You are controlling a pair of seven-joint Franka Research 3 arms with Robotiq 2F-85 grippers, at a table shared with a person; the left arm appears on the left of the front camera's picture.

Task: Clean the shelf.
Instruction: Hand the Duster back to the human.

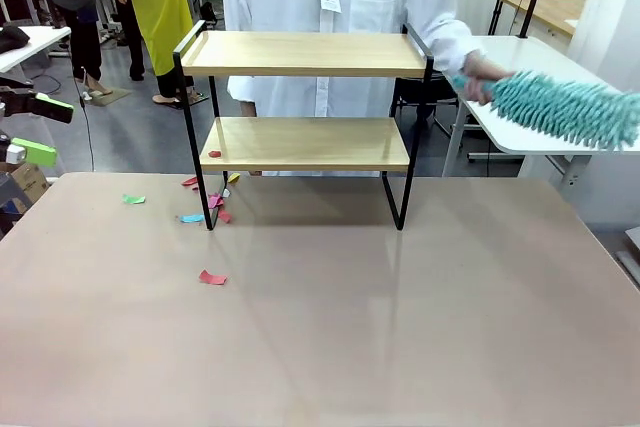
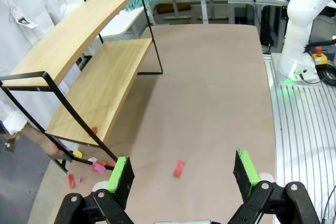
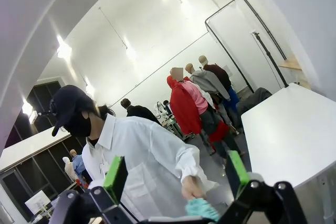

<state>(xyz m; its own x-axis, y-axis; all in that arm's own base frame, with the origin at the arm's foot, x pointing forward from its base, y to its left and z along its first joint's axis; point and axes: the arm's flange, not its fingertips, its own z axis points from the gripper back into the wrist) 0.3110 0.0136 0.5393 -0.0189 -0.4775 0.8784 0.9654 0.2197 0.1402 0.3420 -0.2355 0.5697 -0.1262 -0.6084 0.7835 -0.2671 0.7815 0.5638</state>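
Note:
The shelf [image 1: 305, 54] stands at the far middle of the beige table, two light wooden boards in a thin black frame. A small red scrap [image 1: 214, 154] lies on its lower board. Behind it a person in a white coat holds a teal fluffy duster [image 1: 565, 107] out to the right of the shelf, off its boards. My left gripper [image 1: 42, 129] hangs open at the left edge, well clear of the shelf. In the left wrist view it [image 2: 184, 177] is open above the table, with the shelf [image 2: 100, 82] ahead on the left. My right gripper [image 3: 176, 176] is open, raised and facing the person, with the duster [image 3: 202, 209] low between its fingers.
Coloured paper scraps lie on the table by the shelf's left leg: pink [image 1: 212, 277], blue [image 1: 190, 218], green [image 1: 133, 199]. One red scrap [image 2: 179, 168] lies just ahead of my left gripper. A white side table [image 1: 520, 97] stands at the back right. Other people stand farther off.

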